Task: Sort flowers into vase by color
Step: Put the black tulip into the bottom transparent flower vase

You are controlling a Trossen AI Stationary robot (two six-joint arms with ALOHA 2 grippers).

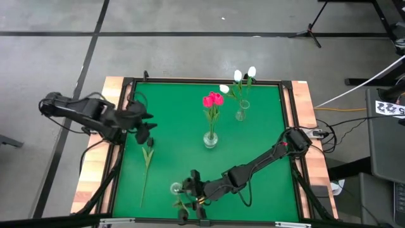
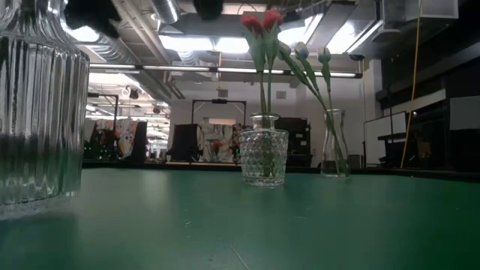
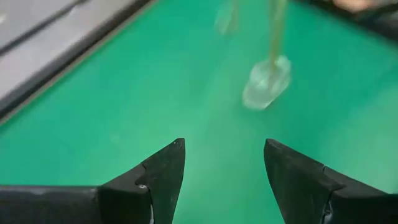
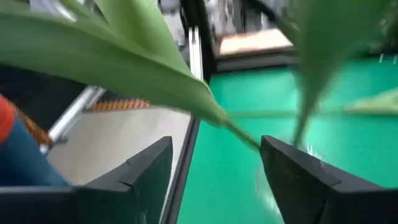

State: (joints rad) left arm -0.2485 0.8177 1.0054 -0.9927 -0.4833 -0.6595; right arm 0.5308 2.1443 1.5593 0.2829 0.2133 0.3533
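Pink-red tulips [image 1: 213, 100] stand in a faceted glass vase [image 1: 210, 140] mid-counter; white tulips [image 1: 238, 77] fill a slimmer vase [image 1: 241, 114] behind. One flower [image 1: 147, 166] lies flat on the green counter [image 1: 177, 120]. The right end effector [image 1: 187, 188], released, hovers beside a third vase [image 1: 176, 188]. The left end effector [image 1: 147, 128], fingers spread, holds nothing. No writing is legible.

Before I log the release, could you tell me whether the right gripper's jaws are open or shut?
Open: the right gripper shows a clear gap between its jaws, with a green stem crossing it untouched.
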